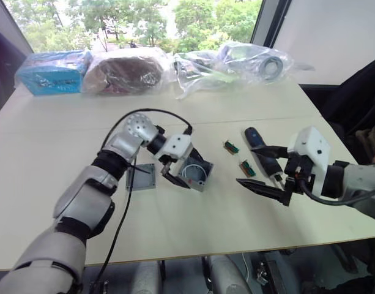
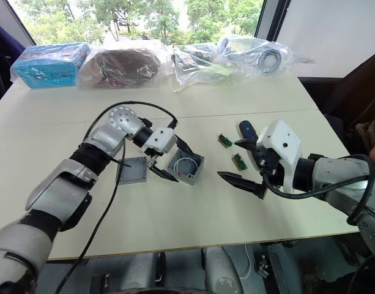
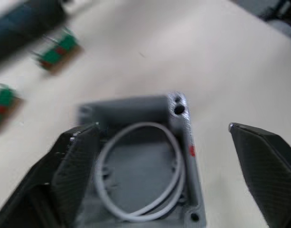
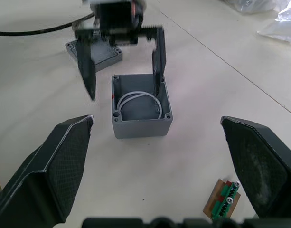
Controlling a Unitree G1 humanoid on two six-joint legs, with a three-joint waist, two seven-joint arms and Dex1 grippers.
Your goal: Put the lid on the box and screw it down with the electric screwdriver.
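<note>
Left hand (image 1: 182, 169) straddles the box (image 1: 197, 174).

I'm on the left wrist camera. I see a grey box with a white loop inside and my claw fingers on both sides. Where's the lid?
Observer: The lid lies flat on the table, just to the robot's left of the box, not on it.
Operator: Okay! And where's the screwdriver? I only see a dark blur.
Observer: The screwdriver lies on the table, to the robot's right of the two green pieces, right by the right claw, which is open.
</note>
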